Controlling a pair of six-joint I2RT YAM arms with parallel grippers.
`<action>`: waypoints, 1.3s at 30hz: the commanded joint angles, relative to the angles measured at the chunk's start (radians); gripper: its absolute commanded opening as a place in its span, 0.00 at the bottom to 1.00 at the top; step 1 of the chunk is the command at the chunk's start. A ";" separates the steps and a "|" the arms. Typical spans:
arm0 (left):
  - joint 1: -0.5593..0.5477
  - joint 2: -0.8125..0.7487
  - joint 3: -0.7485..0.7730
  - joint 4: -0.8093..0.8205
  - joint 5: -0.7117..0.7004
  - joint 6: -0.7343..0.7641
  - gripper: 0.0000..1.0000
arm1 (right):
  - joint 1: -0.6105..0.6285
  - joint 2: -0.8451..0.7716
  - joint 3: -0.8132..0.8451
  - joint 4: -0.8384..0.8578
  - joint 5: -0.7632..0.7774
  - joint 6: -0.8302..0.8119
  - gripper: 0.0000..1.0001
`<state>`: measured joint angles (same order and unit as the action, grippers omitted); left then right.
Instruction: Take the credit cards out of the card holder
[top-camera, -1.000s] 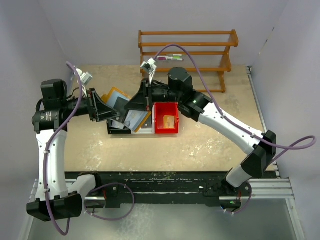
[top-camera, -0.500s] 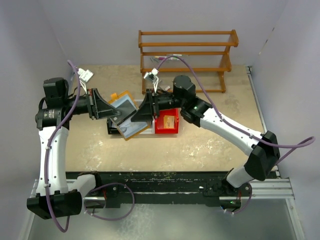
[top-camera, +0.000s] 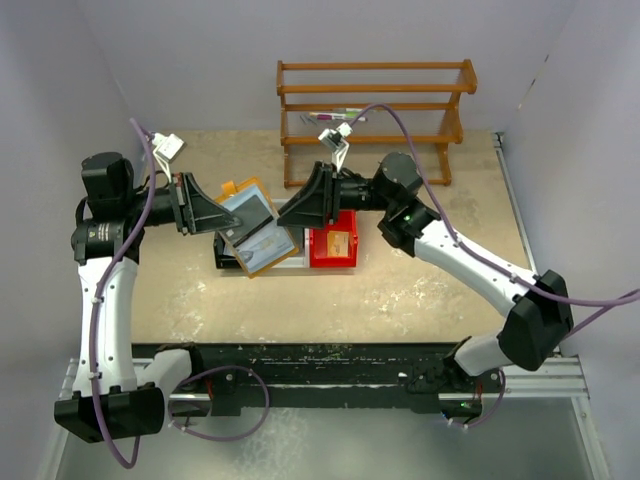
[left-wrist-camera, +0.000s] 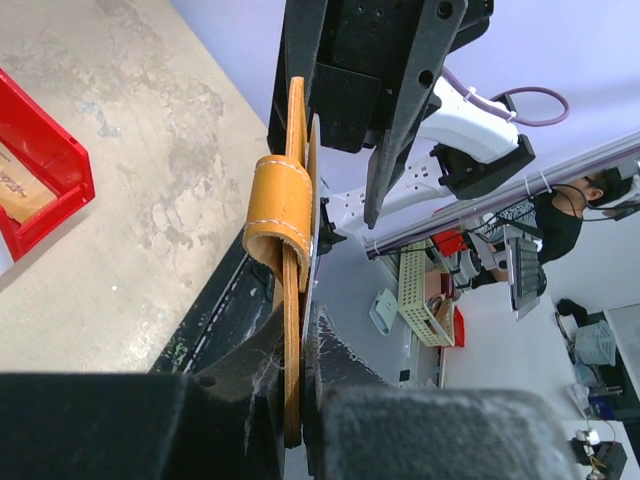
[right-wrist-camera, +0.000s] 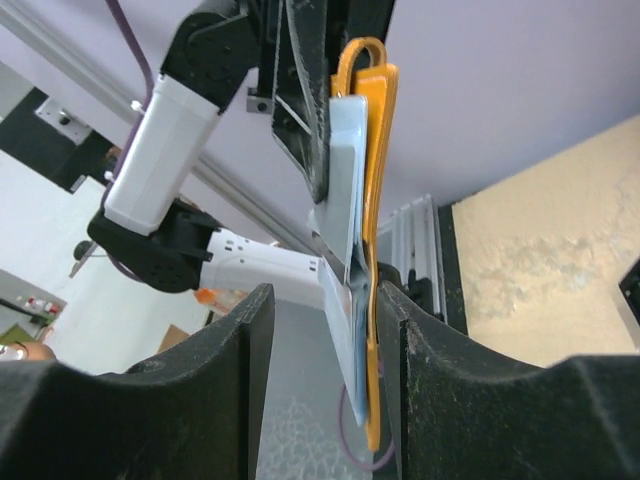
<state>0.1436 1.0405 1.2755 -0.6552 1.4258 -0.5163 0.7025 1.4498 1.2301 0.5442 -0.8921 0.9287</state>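
From above, the left gripper (top-camera: 228, 222) was clamped on the card holder (top-camera: 258, 240), holding it open and tilted in the air over the bins, just left of the red bin (top-camera: 333, 263). The right gripper (top-camera: 290, 212) sat at the holder's right edge. A wooden rack (top-camera: 375, 110) stood behind.

On the left wrist camera, the holder showed edge-on, its orange leather pinched between the near fingers (left-wrist-camera: 240, 400), with the right arm's fingers on either side of its far end.

On the right wrist camera, the jaws were spread, with the holder's edge in the gap and light showing beside it. I could not tell cards from the pale lining.
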 joint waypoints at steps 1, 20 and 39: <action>0.001 -0.014 -0.004 0.060 0.002 -0.043 0.09 | 0.031 0.042 0.019 0.223 -0.003 0.112 0.47; 0.001 0.070 0.110 -0.301 -0.044 0.473 0.56 | 0.090 0.162 0.345 -0.430 -0.112 -0.328 0.00; -0.011 0.114 0.091 -0.607 -0.148 0.877 0.27 | 0.123 0.291 0.569 -0.792 -0.071 -0.557 0.00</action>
<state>0.1417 1.1584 1.3811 -1.2182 1.2911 0.2573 0.8246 1.7508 1.7149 -0.2268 -0.9588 0.4095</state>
